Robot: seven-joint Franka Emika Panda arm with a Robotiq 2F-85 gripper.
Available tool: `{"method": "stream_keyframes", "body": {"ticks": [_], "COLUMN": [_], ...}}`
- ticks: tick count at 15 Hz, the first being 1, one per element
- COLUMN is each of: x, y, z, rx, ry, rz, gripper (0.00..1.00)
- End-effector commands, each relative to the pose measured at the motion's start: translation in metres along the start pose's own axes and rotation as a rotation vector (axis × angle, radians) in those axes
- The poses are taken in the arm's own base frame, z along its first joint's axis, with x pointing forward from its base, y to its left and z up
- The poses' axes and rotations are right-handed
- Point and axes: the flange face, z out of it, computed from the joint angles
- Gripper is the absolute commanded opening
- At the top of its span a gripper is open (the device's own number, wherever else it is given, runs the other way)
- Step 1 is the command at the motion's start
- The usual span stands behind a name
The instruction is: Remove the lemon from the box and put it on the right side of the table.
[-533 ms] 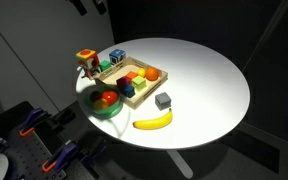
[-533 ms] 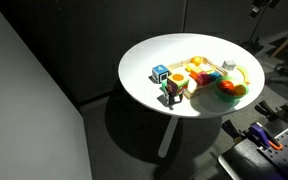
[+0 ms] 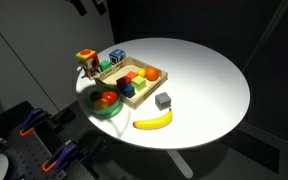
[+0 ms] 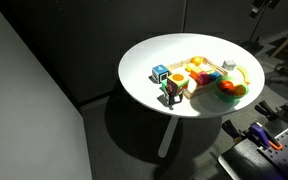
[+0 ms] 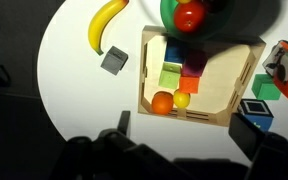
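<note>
In the wrist view the lemon lies in a near corner of the wooden box, touching an orange round fruit. Coloured blocks fill only part of the box. My gripper hangs above the white table, just short of the box's near wall. It is open and empty, with one dark finger at the left and the other at the right. The box also shows in both exterior views, at the table's edge. The lemon is small there but can be told apart.
A banana and a grey cube lie beside the box. A green bowl holding a red fruit stands at the box's far end. A blue cube and a colourful toy are beside it.
</note>
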Motion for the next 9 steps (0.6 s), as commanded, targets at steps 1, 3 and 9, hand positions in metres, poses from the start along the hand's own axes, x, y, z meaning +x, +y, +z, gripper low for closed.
{"method": "stream_keyframes", "body": {"ticks": [1,3,9], "x": [0.009,0.014,0.038], "y": [-0.005,-0.008,-0.023], "z": [-0.003,-0.004,-0.007], "rx": [0.011,0.017,0.058], "ry": [-0.018,-0.024,-0.066], "rz": [0.015,0.02,0.027], "gripper": [1.0,1.0,1.0]}}
